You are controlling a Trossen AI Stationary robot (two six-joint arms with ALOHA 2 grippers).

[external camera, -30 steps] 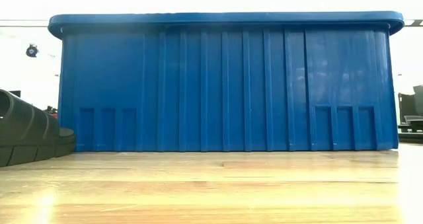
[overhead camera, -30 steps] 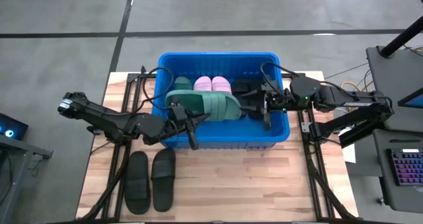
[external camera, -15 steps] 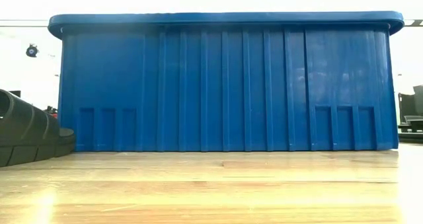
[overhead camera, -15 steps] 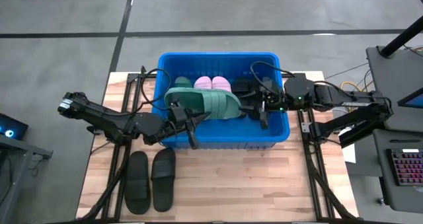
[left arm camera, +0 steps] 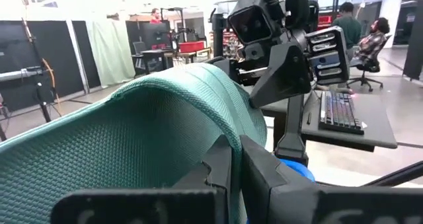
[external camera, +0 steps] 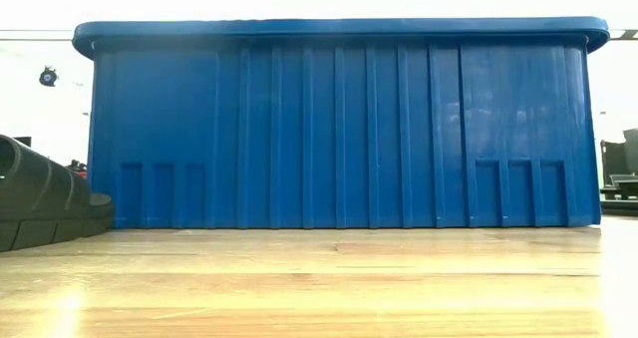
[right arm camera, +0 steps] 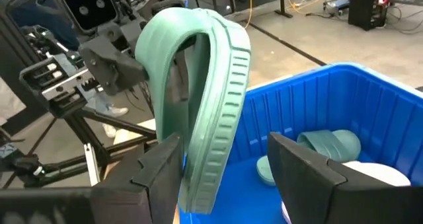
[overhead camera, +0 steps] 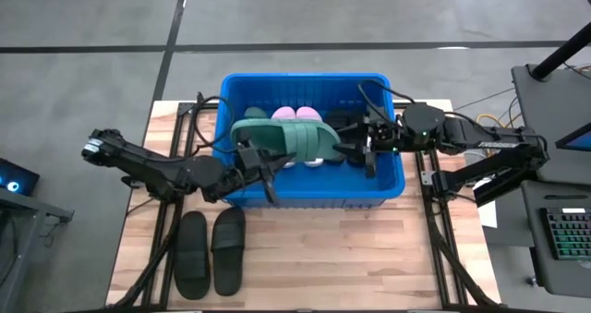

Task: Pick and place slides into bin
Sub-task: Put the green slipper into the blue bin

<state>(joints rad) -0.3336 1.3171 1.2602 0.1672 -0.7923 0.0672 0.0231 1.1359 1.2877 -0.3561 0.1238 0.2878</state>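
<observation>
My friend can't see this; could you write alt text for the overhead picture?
Left gripper, shut, holds a light green rubber slide over a bright blue plastic bin while the open right gripper meets its other end. Two black slides lie on the wooden table.

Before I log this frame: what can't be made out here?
- Low view: the bin wall fills it, hiding both arms and the bin's contents.
- High view: the held green slide covers the middle of the pink slides and whatever lies beneath.
- Left wrist view: the green slide blocks the bin interior.
</observation>
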